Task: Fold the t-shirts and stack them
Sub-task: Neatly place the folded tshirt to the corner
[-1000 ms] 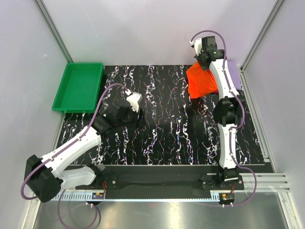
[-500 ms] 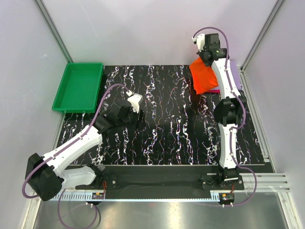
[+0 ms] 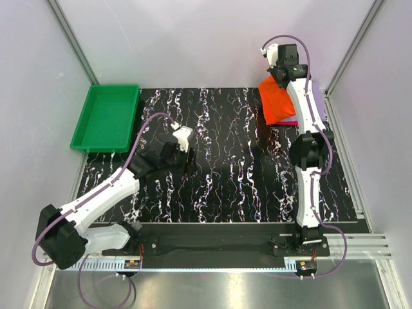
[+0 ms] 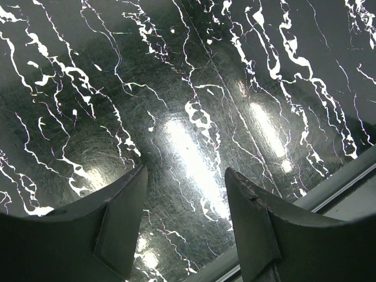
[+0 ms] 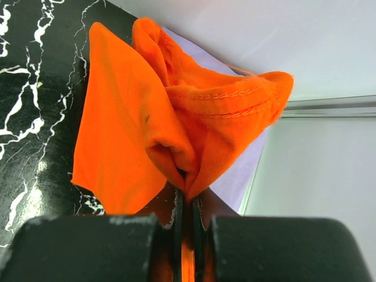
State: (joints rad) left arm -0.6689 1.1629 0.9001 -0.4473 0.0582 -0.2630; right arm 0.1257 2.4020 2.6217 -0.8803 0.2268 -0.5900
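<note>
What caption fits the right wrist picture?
Right end effector pinches a bunched orange t-shirt over a lavender t-shirt.

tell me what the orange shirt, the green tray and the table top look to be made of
Orange t-shirt: soft knit cloth, matte; it drapes in folds and shows a stitched hem.
Green tray: probably moulded plastic, smooth, one even colour, with a raised rim.
Table top: black marble-look surface, glossy; glare and fine scratches suggest laminate or printed sheet, though real stone cannot be excluded.
</note>
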